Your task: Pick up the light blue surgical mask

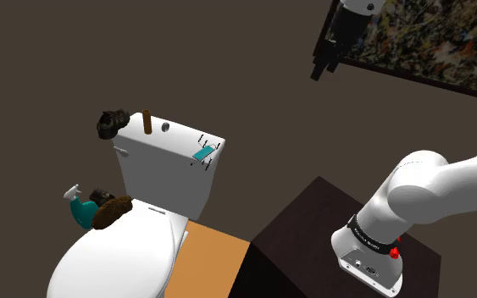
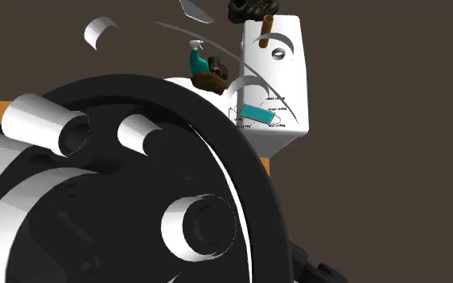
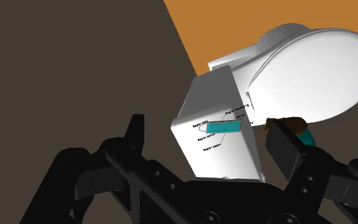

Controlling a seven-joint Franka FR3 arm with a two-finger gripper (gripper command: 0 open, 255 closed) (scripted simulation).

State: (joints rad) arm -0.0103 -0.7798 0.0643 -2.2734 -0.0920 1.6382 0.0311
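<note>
The surgical mask (image 1: 202,153) is a small teal-blue rectangle with thin ear loops. It lies flat on the white toilet tank's lid (image 1: 156,140), near the end at the shoulder view's right. My black gripper (image 1: 325,63) hangs high above and off to the right of the tank, far from the mask. In the wrist view the mask (image 3: 225,128) shows far off between the two fingers (image 3: 136,130), which stand wide apart and hold nothing; the gripper (image 3: 206,130) is open. The second exterior view shows the mask (image 2: 257,114) on the tank lid (image 2: 287,76) behind the arm.
Also on the tank lid stand a brown cylinder (image 1: 146,122), a dark lumpy object (image 1: 109,124) and a small grey piece (image 1: 166,128). A teal spray bottle (image 1: 80,206) and a brown object (image 1: 112,210) sit beside the toilet bowl (image 1: 118,258). A framed picture (image 1: 423,42) hangs behind the gripper.
</note>
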